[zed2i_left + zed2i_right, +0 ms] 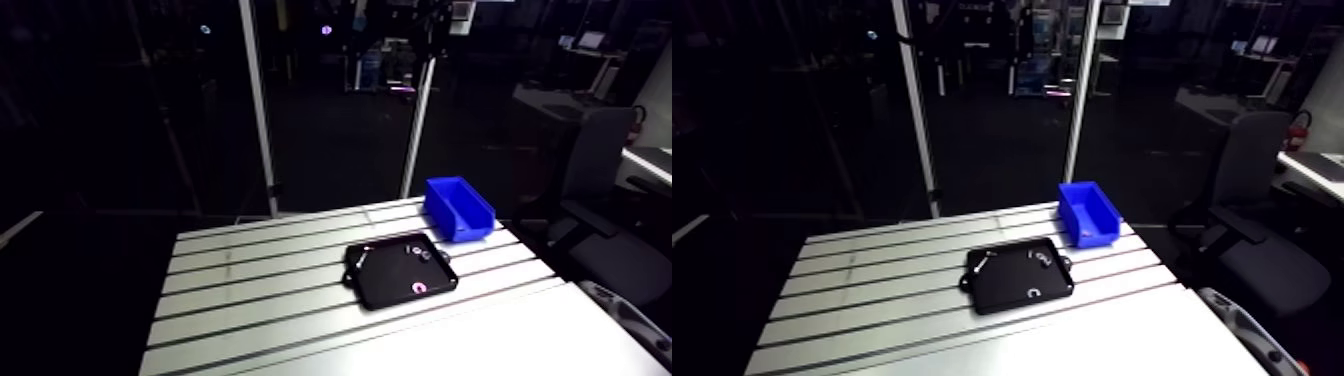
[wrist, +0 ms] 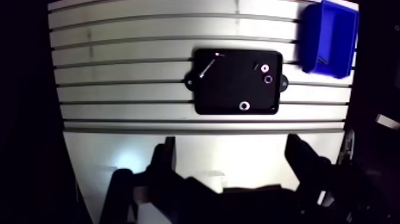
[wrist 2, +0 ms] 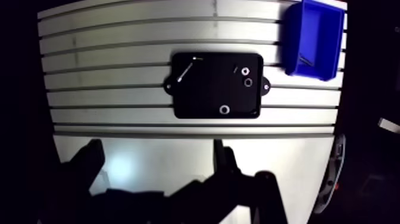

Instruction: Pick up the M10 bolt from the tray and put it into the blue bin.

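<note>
We saw the gripper (image 2: 233,170), jaws wide and empty. The bolt (image 2: 206,68) lay in the tray (image 2: 232,92) near the blue bin (image 2: 309,37).

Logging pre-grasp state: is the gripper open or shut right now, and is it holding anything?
Gripper: open, holding nothing; the bolt lies in the tray ahead of it.
</note>
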`<action>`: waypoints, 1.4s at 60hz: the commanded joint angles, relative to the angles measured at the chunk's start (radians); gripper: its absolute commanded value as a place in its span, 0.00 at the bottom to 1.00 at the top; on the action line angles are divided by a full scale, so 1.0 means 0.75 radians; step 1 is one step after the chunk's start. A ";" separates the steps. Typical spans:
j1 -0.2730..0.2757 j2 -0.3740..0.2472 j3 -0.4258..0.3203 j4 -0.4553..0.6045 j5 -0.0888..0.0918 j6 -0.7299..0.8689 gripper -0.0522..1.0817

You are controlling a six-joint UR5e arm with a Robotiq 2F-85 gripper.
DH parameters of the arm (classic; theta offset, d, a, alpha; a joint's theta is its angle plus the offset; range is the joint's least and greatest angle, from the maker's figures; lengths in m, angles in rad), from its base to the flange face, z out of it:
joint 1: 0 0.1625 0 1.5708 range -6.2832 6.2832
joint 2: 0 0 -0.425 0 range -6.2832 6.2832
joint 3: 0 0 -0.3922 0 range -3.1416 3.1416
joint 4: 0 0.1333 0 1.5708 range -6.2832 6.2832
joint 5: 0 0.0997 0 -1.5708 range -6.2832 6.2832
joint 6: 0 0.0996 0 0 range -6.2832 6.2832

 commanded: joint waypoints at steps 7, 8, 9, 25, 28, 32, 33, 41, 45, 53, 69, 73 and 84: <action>0.000 0.000 0.006 0.000 0.006 0.010 0.05; 0.000 0.000 0.006 0.000 0.006 0.010 0.05; 0.000 0.000 0.008 0.000 0.006 0.010 0.05; 0.014 0.000 0.002 -0.002 -0.010 0.010 0.05; 0.014 0.000 0.004 -0.002 -0.010 0.010 0.05; 0.014 -0.002 0.006 -0.002 -0.010 0.010 0.05; 0.014 -0.002 0.006 -0.002 -0.010 0.010 0.05; 0.014 0.000 0.006 -0.002 -0.010 0.010 0.05; 0.014 0.000 0.008 -0.002 -0.010 0.010 0.05; 0.016 0.000 0.012 -0.004 -0.007 0.012 0.05; 0.018 0.002 0.027 -0.008 -0.008 0.057 0.05; 0.018 0.002 0.028 -0.008 -0.004 0.061 0.05; 0.024 0.008 0.029 -0.008 -0.004 0.130 0.05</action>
